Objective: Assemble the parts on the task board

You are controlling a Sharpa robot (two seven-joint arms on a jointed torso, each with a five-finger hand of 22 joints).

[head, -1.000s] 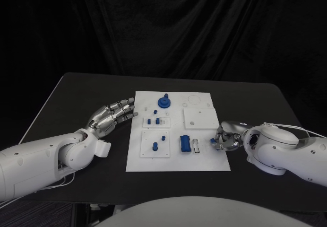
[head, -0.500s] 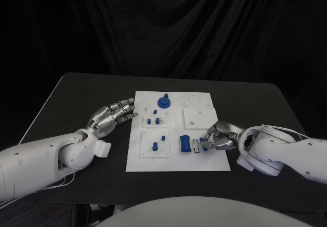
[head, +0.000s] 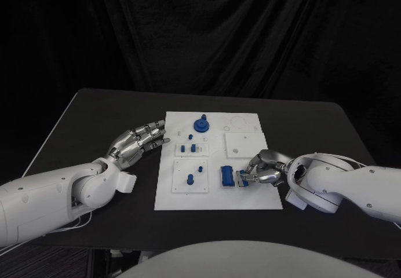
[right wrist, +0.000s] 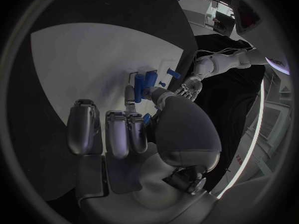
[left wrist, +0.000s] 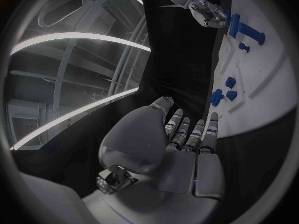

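We see the right hand (head: pixel 266 168) pinching a small blue part (head: pixel 245 179) over the task board (head: pixel 259 200), while the left hand (head: pixel 138 142) hovers spread above the surface (head: pixel 100 116).

No readable text, label, brand, number or sign anywhere: none on the task board (head: pixel 251 200), none on the blue parts (head: pixel 226 176), none on the counter (head: pixel 100 116), none on either arm or hand.
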